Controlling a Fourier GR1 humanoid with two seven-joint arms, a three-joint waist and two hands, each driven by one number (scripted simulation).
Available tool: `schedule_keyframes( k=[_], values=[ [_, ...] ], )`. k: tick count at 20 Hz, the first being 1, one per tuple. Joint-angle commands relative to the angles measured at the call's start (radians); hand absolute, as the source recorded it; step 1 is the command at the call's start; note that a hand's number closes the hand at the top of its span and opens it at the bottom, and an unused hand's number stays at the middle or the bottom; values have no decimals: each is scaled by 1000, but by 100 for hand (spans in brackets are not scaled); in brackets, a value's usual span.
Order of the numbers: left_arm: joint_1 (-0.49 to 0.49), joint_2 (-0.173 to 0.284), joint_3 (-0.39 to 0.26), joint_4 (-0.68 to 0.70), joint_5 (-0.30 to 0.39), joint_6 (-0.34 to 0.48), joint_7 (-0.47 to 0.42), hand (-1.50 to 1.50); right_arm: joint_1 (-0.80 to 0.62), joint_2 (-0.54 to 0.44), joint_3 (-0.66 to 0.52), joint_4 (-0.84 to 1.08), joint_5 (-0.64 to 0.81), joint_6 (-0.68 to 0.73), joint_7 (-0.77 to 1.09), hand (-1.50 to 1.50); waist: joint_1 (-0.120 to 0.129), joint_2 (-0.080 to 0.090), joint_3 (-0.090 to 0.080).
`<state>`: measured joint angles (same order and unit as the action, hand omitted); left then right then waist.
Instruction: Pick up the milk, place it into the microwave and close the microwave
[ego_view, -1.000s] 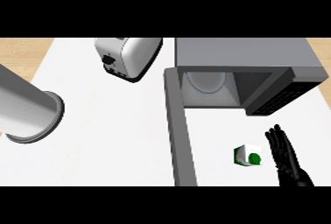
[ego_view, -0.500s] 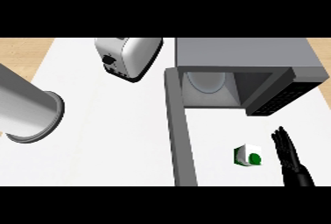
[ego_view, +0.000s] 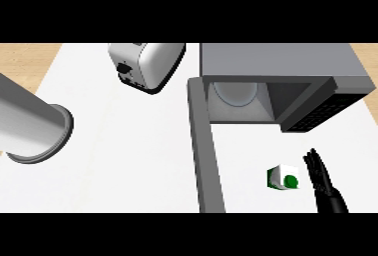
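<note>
We see the small white milk carton with a green round cap (ego_view: 283, 178) standing on the white desk (ego_view: 125, 150), in front of the open grey microwave (ego_view: 280, 65) and between the microwave's swung-out grey door (ego_view: 205, 150) and the black right hand (ego_view: 322, 179). The carton sits just beside that hand, on its left, and a thin strip of desk shows between them, so we read them as apart rather than touching. The right hand's fingers (ego_view: 313, 161) are straight and released, pointing toward the microwave, and they hold nothing. We can make out green patches on the carton's faces, but no lettering or brand is legible on it. The microwave's cavity is open to us, with a pale round turntable plate (ego_view: 236, 92) inside and a dark control panel (ego_view: 321, 111) on its right whose markings are too fine to read. A white and black toaster (ego_view: 144, 65) stands at the far left of the microwave. A large grey cylinder crosses the left side; the left hand is out of view, so we cannot tell its state. The right wrist runs off the lower edge.
</note>
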<state>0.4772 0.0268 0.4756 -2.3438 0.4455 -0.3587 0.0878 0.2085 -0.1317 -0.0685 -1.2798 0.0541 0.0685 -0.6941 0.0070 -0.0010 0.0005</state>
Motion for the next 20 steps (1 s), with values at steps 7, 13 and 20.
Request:
schedule_keyframes(
  k=[7, 13, 20],
  values=[
    [21, -25, 26, -90, 46, -12, 34, -150, -188, -4, -58, 393, 62, -58, -201, -150, 3, 1, 0],
    [19, -26, 34, -84, 38, -12, 21, -150, -331, -25, -89, 601, 78, -68, -274, -150, 7, 2, 1],
    [5, -26, -2, -85, 20, 3, 38, -150, -391, -41, -72, 720, 106, -23, -421, 150, 4, 2, 1]
  ],
)
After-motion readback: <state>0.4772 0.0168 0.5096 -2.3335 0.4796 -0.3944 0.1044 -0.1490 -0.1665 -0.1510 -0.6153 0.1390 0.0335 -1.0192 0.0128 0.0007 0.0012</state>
